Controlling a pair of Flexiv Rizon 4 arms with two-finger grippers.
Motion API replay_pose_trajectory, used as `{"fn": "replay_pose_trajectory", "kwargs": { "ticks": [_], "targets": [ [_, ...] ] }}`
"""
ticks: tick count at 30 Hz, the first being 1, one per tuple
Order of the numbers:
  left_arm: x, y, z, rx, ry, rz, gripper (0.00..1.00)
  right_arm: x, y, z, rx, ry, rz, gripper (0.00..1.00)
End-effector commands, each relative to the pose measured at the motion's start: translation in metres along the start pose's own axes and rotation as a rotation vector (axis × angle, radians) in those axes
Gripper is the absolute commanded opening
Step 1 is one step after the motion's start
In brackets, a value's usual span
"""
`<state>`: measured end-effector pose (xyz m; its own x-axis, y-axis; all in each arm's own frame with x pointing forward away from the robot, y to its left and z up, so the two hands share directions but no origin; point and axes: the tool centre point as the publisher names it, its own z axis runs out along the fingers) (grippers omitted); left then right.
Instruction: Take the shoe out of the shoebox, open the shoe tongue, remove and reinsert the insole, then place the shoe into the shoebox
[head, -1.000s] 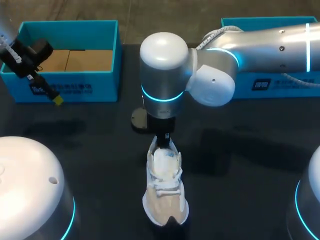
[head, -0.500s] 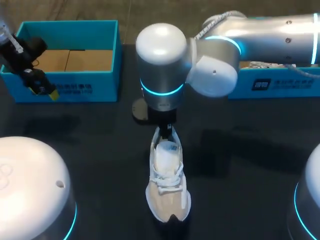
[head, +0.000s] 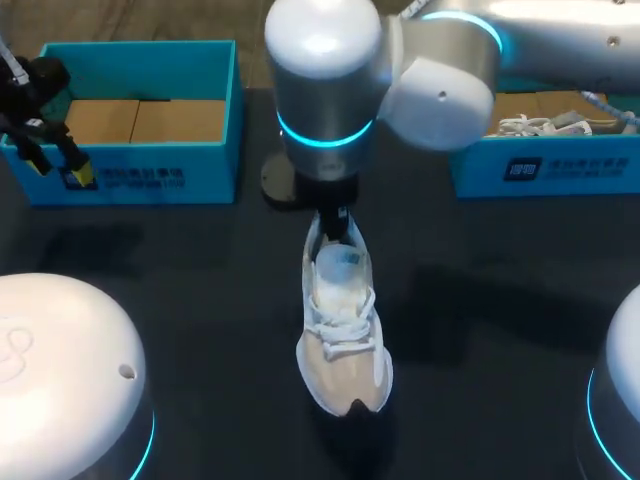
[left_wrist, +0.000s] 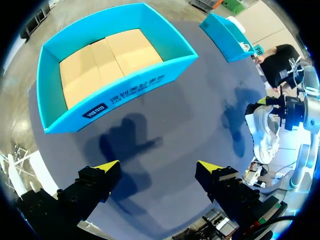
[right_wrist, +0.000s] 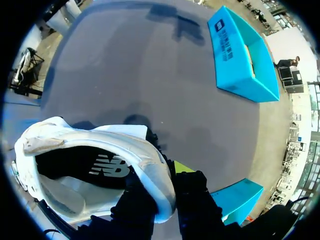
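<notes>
While the shoe (head: 342, 330) stands out of both boxes, the right end effector (head: 333, 222) is clamped on its heel collar, one finger inside the opening and one outside, as the right wrist view confirms. The long axis runs from that grip straight toward the robot, toe nearest. Whether the sole bears on the tabletop (head: 200, 260) cannot be told.

The left end effector (left_wrist: 159, 167) has its fingers wide apart on nothing, and hangs beside the left shoebox (head: 215, 75), well apart from the shoe. The right arm is therefore the nearer. Judged, opening the tongue (head: 338, 285) calls for the left arm to cross in over the laces (head: 340, 340).

Materials:
- Shoe: soft white upper, beige toe panels, padded collar, dark insole.
- Shoebox: stiff blue walls, brown card floor.
- Tabletop: dark, matte.
</notes>
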<state>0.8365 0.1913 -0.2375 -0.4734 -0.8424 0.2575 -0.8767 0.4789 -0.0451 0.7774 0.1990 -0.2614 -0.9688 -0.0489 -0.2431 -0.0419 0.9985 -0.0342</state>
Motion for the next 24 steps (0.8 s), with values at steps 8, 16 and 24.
{"fn": "replay_pose_trajectory", "kwargs": {
  "ticks": [8,16,24],
  "targets": [
    [0.002,0.003,-0.001,0.004,-0.005,-0.001,1.0,-0.001,-0.009,-0.009,-0.013,0.002,-0.002,0.0],
    [-0.016,-0.007,-0.013,-0.033,0.022,-0.246,1.0,-0.011,-0.013,-0.012,0.005,0.019,0.045,0.0],
    [-0.029,-0.004,-0.027,-0.044,-0.066,-0.377,1.0,-0.049,-0.04,-0.038,0.049,-0.055,0.051,0.0]
  ]
}}
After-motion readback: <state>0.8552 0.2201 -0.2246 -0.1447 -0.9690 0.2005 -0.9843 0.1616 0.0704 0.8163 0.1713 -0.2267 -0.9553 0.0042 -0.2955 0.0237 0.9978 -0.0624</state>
